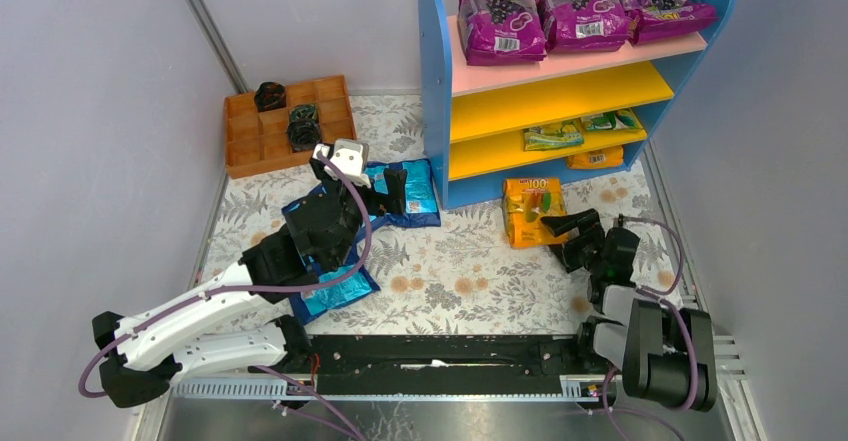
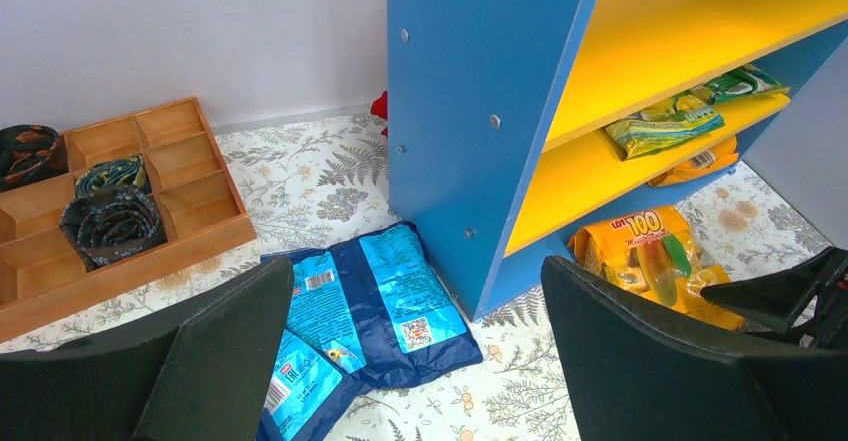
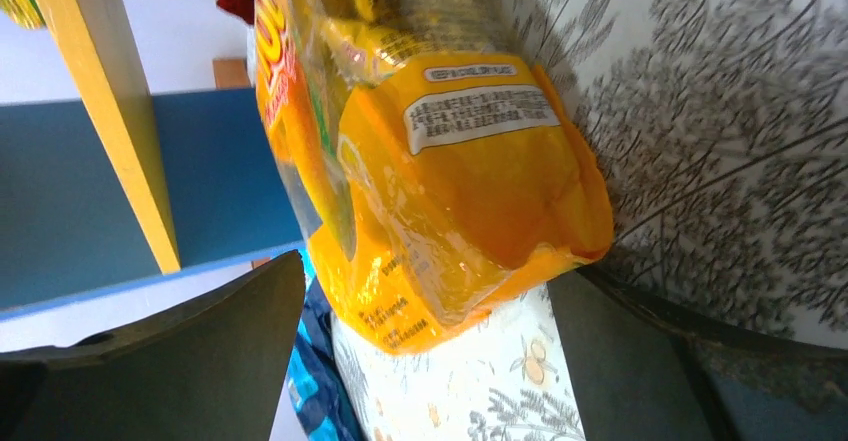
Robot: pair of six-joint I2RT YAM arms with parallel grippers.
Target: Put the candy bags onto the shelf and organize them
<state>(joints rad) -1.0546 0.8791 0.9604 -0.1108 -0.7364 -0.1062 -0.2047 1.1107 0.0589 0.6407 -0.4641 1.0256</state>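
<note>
Spread wide, the right gripper point(image 3: 425, 266) bracketed the near end of an orange bag point(image 3: 470, 171) and held nothing. Whether either finger touched the film was hard to tell, since the wrist view was so close. That bag stood upright on the table point(image 1: 450, 281), just near the shelf point(image 1: 435, 91) and toward its right half.

It looked light and soft. It was a puffed pouch of glossy film, creased, with a white label panel and fruit print, and its contents seemed loose enough to shift. The slick plastic would probably slide in a shallow pinch. The flat sealed edge at the near end seemed the best place to take hold, with the fingers closing across it rather than on the bulging middle.

Blue bags point(image 1: 410, 193) lay overlapped on the table to the left of the shelf. They were shiny, with lighter panels and barcodes. The left gripper point(image 2: 416, 261) hung over them, also parted and empty.

Green-yellow bags point(image 1: 553, 137) sat on a lower yellow board, and purple bags point(image 1: 580, 11) were on the pink top.
</note>
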